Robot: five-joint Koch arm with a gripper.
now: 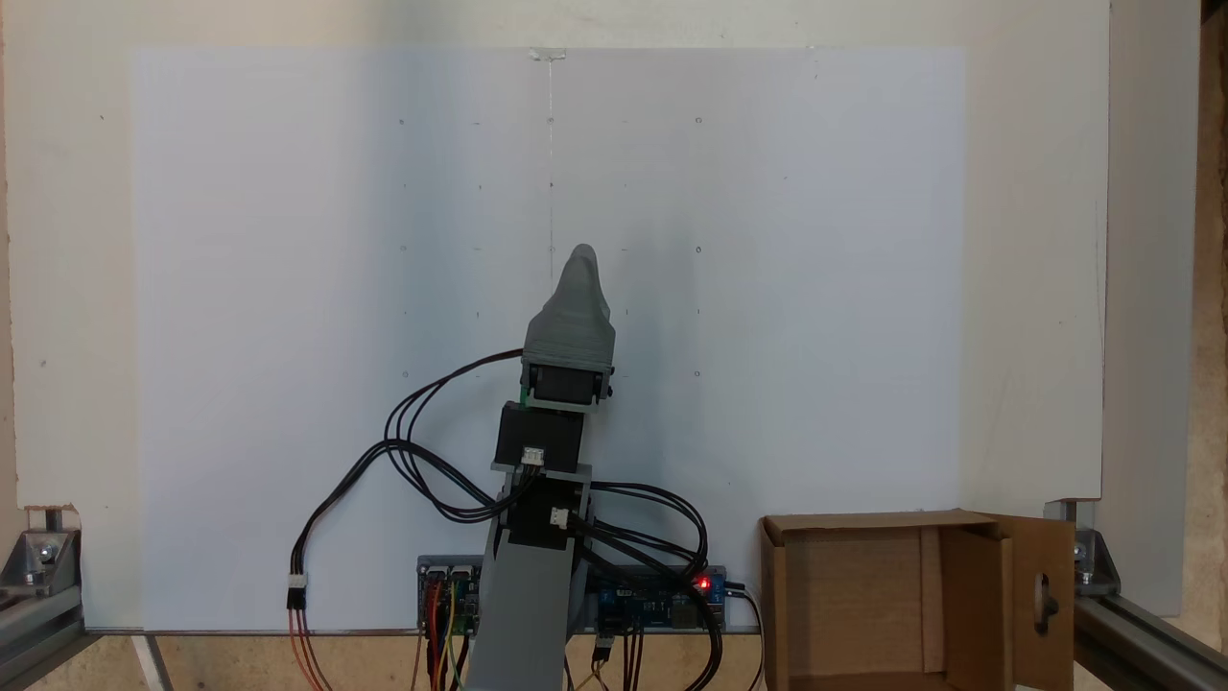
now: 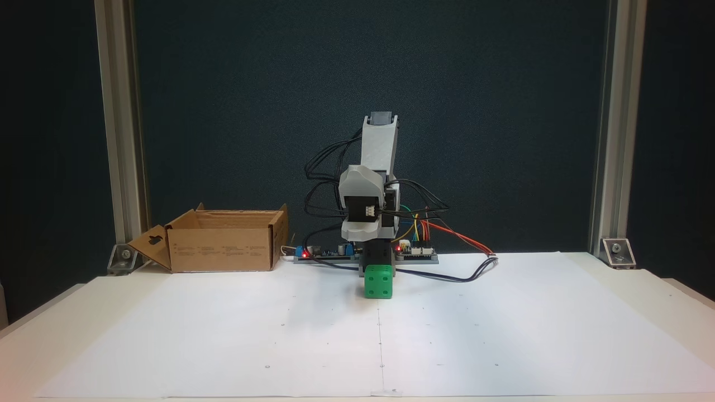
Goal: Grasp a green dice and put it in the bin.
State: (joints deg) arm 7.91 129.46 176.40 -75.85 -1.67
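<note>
Grey 3D-printed claw (image 1: 582,261) points forward over the white paper sheet (image 1: 288,288) in a fixed view, one jaw hiding the other — can't tell whether it's wide, narrow or holding anything. In the other fixed view the small bright green dice with rounded corners and dark pips (image 2: 379,282) sits right under the claw body, on the sheet; contact with the jaws isn't visible. My read: still before the grasp, with the claw above the dice. Next move calls for a confirmed pinch, a straight lift clear of the sheet, then a swing toward the brown corrugated cardboard bin (image 2: 223,245) — well off to the claw's left in that view, to its right in the top-down one, beside the arm base. Bin is open at the top, flap with the keyhole cut-out (image 1: 1044,600) folded outward; release needs to land inside the walls, not on a flap. Small dark print on the bin's front wall, too small to read. No legible brand on the arm or boards.
</note>
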